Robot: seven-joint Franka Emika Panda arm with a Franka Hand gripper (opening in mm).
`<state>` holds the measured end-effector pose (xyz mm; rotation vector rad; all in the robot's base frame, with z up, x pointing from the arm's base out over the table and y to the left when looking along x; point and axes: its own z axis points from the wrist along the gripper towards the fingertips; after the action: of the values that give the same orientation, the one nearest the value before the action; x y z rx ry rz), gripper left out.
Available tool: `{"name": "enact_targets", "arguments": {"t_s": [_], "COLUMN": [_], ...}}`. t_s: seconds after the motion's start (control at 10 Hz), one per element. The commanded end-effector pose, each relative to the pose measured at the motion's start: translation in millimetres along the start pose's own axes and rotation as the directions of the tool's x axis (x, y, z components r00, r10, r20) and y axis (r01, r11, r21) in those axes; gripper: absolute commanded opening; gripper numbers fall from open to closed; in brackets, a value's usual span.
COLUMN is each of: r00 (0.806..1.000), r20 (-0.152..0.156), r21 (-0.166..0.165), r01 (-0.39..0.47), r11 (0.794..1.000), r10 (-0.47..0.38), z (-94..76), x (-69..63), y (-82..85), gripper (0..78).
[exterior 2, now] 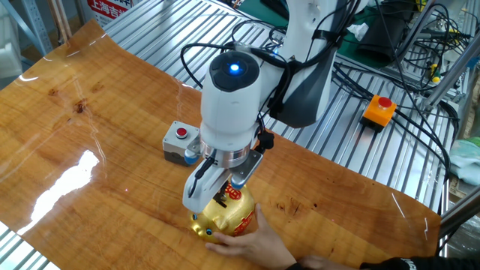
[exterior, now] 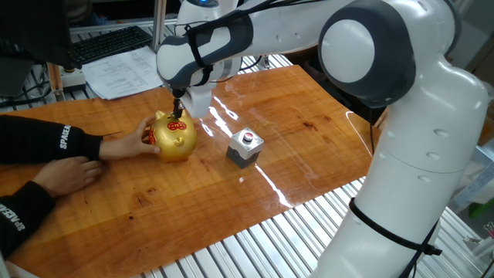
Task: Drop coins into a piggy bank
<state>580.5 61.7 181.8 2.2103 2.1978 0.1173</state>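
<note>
The shiny gold piggy bank (exterior: 173,136) with red marks on its back stands on the wooden table (exterior: 293,147). A person's hand (exterior: 127,142) steadies it from the left. It also shows in the other fixed view (exterior 2: 225,216), with the hand (exterior 2: 251,246) in front of it. My gripper (exterior: 178,109) points straight down, with its dark fingertips close together just above the bank's back. In the other fixed view the fingertips sit just left of the red marks. Whether a coin is between the fingertips is too small to tell.
A small grey block with a red-dotted top (exterior: 245,147) stands to the right of the bank, and also shows in the other fixed view (exterior 2: 182,142). The person's second hand (exterior: 65,174) rests on the table. Papers and a keyboard (exterior: 116,42) lie behind it. An orange stop button (exterior 2: 378,109) is off the table.
</note>
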Motion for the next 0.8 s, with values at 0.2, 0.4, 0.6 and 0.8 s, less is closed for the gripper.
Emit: {"name": "enact_targets", "arguments": {"t_s": [0.2, 0.4, 0.6, 0.8], "r00": [1.000, 1.000, 1.000, 1.000], "r20": [0.011, 0.014, 0.021, 0.021], "r21": [-0.012, -0.012, -0.013, -0.035], "r01": [-0.004, 0.001, 0.009, 0.011], "r11": [1.000, 1.000, 1.000, 0.999], "r10": [0.004, -0.001, -0.008, -0.011], "z": [5.1, 6.8, 7.1, 7.1], "x": [2.9, 3.1, 2.6, 2.6], "y": [1.8, 2.8, 3.0, 3.0], "gripper": [1.2, 1.2, 1.2, 1.2]}}
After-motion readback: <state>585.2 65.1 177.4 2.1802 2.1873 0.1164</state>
